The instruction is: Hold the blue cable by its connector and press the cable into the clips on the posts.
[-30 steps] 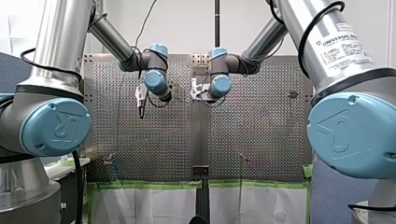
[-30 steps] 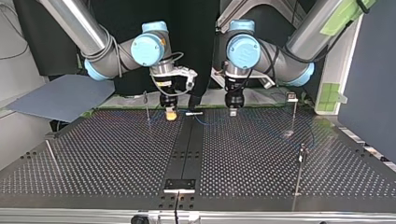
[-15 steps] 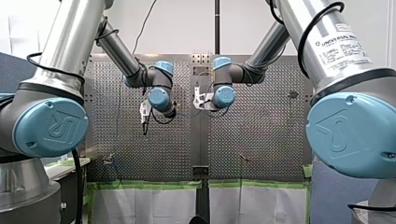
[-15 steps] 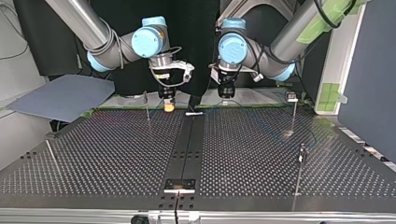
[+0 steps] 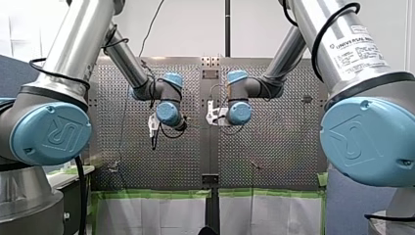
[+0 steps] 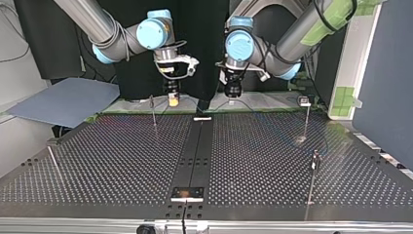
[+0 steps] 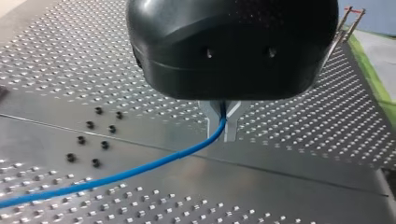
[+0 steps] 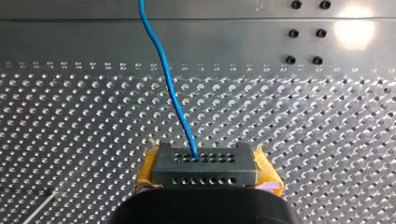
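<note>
Thin, smooth blue cable (image 8: 170,88) held in the air above the perforated table (image 8: 327,140).
Its dark grey connector (image 8: 204,167), with two rows of holes, sits clamped between my right pincer (image 8: 208,170)'s yellow pads (image 8: 267,171); my left pincer (image 7: 223,119)'s metal fingers (image 7: 233,125) pinch the cable itself.

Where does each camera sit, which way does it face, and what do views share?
Front: behind and above the arms, facing over the table; both arms show.
Top: across the table, facing the arms; right gripper at its left, left gripper at its right.
Left wrist: looks down its metal fingers pinching the blue cable.
Right wrist: its yellow pads clamp the connector.
Shared: both wrist views show the blue cable.
</note>
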Motion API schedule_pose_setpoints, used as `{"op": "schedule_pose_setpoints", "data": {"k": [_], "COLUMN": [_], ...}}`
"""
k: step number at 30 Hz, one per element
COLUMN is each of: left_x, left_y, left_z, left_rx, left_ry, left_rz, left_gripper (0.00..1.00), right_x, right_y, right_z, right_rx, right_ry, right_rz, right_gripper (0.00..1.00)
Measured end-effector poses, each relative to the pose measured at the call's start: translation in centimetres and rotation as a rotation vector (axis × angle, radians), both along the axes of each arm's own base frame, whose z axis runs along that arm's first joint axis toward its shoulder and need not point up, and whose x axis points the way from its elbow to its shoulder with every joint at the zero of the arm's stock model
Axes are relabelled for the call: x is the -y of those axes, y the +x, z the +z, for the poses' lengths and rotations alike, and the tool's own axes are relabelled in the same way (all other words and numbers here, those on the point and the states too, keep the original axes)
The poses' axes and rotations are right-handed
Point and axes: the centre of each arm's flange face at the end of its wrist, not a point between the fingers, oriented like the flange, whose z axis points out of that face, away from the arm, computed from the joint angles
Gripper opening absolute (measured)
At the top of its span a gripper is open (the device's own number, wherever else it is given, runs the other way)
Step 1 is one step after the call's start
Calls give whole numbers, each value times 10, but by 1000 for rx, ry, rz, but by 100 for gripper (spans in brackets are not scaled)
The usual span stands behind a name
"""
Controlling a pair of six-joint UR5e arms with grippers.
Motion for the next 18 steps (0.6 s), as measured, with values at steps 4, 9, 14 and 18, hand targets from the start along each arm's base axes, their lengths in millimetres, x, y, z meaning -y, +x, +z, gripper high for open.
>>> {"op": "schedule_pose_setpoints", "data": {"k": [4,9,14,18], "left_x": [5,12,17,20], "left_y": [-1,-2,-3,-5], "left_z": [-14,-33,-55,-64], "left_rx": [-12,-16,-33,-45], "left_ry": [9,7,8,13], "left_rz": [-11,-25,-33,-39], "left_gripper": [0,0,0,0], "right_x": [-4,-8,-14,-20], "right_y": [-7,-18,-30,-39], "right_z": [-11,-23,-37,-47], "right_rx": [7,13,21,23], "right_ry": [4,7,12,13], "right_rz": [-7,-21,-38,-49], "right_gripper": [0,0,0,0]}}
